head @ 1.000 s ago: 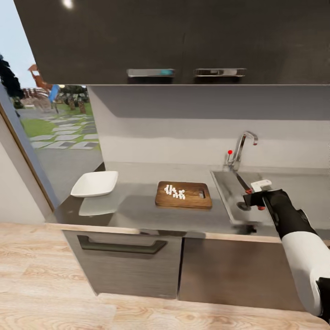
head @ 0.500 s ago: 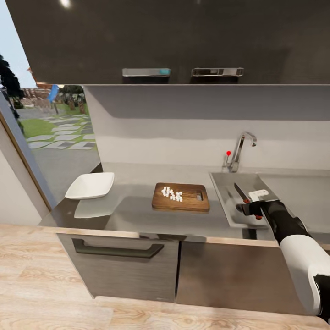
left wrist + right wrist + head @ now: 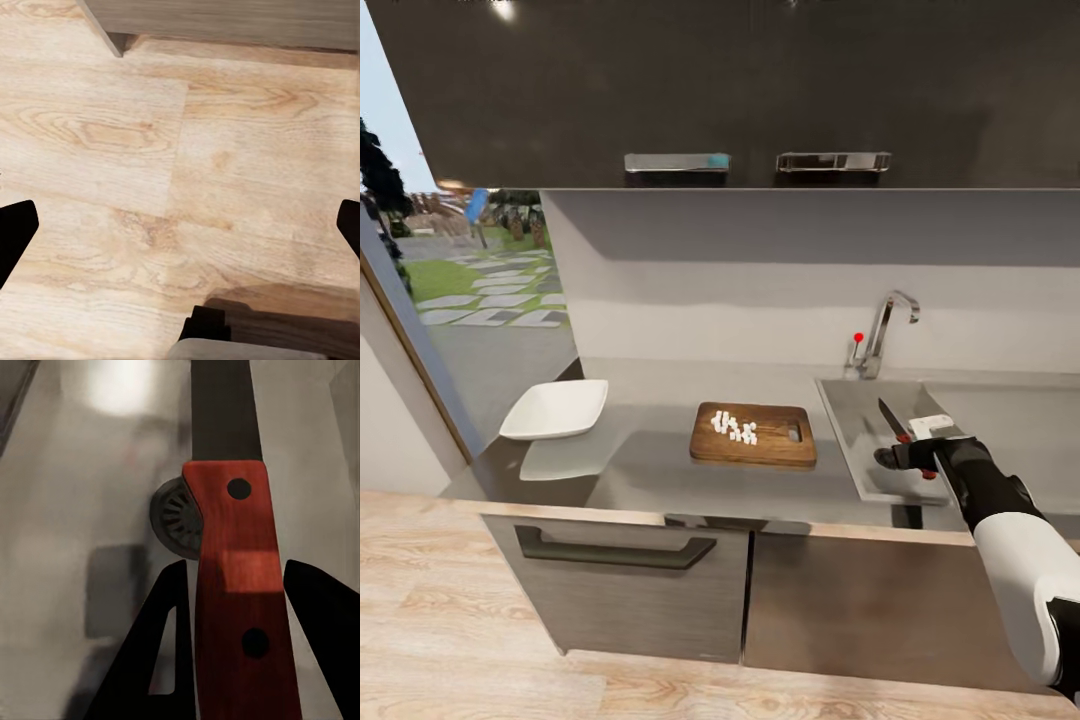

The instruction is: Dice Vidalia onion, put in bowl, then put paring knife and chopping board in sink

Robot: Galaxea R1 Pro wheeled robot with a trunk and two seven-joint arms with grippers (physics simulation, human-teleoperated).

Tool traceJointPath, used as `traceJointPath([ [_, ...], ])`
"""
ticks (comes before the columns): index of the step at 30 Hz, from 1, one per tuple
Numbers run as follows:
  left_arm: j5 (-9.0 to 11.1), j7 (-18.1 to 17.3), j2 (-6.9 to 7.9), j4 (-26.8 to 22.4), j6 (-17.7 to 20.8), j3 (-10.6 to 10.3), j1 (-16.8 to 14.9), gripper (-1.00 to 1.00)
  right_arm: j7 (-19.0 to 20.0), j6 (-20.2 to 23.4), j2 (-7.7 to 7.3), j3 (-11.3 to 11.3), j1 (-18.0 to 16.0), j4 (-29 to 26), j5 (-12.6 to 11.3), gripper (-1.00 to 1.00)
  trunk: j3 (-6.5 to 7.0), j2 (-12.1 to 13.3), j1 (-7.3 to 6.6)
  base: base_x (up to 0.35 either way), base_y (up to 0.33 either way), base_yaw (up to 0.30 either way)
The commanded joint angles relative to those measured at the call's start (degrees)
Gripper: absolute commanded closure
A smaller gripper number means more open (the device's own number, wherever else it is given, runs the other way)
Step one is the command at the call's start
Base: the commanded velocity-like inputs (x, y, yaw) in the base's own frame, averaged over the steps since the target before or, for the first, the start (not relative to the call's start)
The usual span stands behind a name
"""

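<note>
- right end effector (image 3: 905, 457) pinching the red-handled dark-bladed paring knife (image 3: 898, 427) over the grey steel sink (image 3: 860, 440)
- left end effector (image 3: 180, 232) spread above the wood floor (image 3: 150, 150)
- white onion dice (image 3: 734, 427) on the dark brown wooden chopping board (image 3: 780, 447), at 9 o'clock from the sink

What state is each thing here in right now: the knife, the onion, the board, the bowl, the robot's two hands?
paring knife: held over the sink
diced onion: piled on the board
chopping board: flat on the countertop
bowl: empty
right tool: shut on the knife
left tool: open, over the floor

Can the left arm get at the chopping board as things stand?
Probably not right away: the left gripper hangs open over the wood floor, well off the countertop. Nothing blocks the chopping board.
</note>
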Motion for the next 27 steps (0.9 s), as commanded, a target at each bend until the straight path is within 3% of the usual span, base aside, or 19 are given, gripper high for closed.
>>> traceJointPath([
  [1,0.54,0.01,-0.03,0.25,-0.22,-0.50,-0.11,-1.00,0.51,0.26,0.02,-0.33,-0.03,-0.16,0.61,1.00,0.12,0.38,-0.23,0.000,0.000,0.000],
  [8,0.52,-0.04,0.80,0.16,-0.14,-0.55,-0.12,-1.00,0.49,0.64,-0.06,-0.85,-0.03,0.03,0.61,1.00,1.38,3.18,-1.76,0.000,0.000,0.000],
  [27,0.52,-0.11,0.94,0.16,-0.14,-0.55,-0.11,-1.00,0.64,2.74,-0.24,-2.32,-0.03,2.08,0.61,1.00,4.79,10.80,-5.94,0.000,0.000,0.000],
])
